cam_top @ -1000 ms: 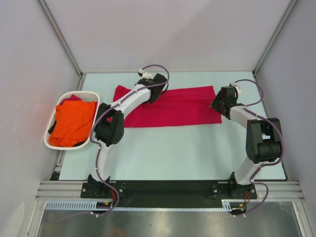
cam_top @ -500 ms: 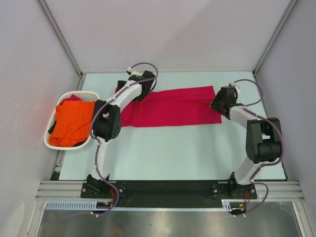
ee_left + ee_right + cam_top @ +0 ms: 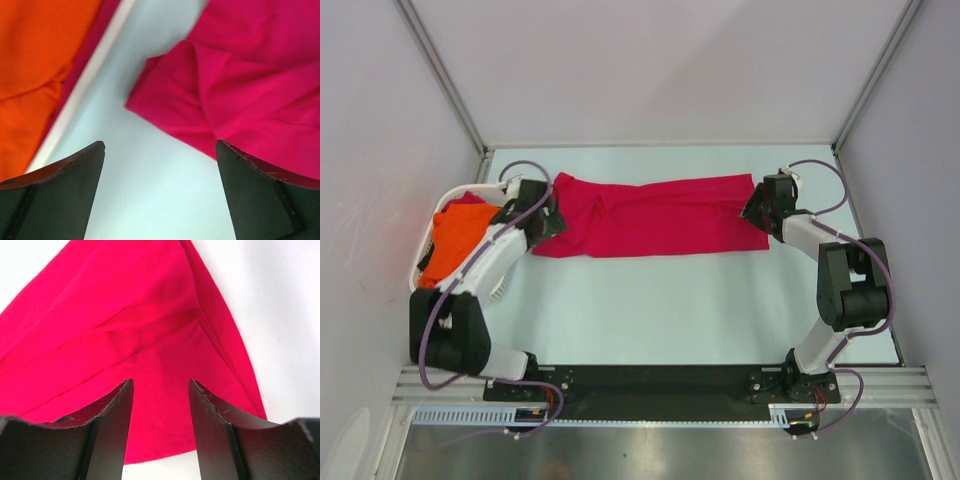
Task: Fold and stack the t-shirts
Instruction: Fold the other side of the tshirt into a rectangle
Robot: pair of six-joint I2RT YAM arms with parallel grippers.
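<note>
- The crimson t-shirt (image 3: 650, 215) lies stretched in a long band across the far half of the pale table (image 3: 670, 310), with creases and folded layers along its length.
- The left gripper (image 3: 552, 222) hangs at the shirt's left end, between the cloth and the white basket (image 3: 498, 288).
- In the left wrist view its fingers (image 3: 65, 185) are spread wide, with nothing between them. Bare table (image 3: 150, 195) shows in the gap, and a corner of the crimson t-shirt (image 3: 240, 90) lies just ahead and to one side.
- The same view shows the basket's white rim (image 3: 90, 75) running diagonally, with orange cloth (image 3: 35, 60) on its far side.
- The orange t-shirt (image 3: 455, 240) sits bunched in the basket at the table's left edge. A bit of darker red cloth shows beside it at the far rim.
- The right gripper (image 3: 750, 210) is low over the shirt's right end.
- In the right wrist view its fingers (image 3: 112, 430) stand part-way apart over a tapering corner of the crimson t-shirt (image 3: 125, 325). Red cloth fills the gap between them, and they grip nothing. I cannot tell whether the tips touch the cloth.
</note>
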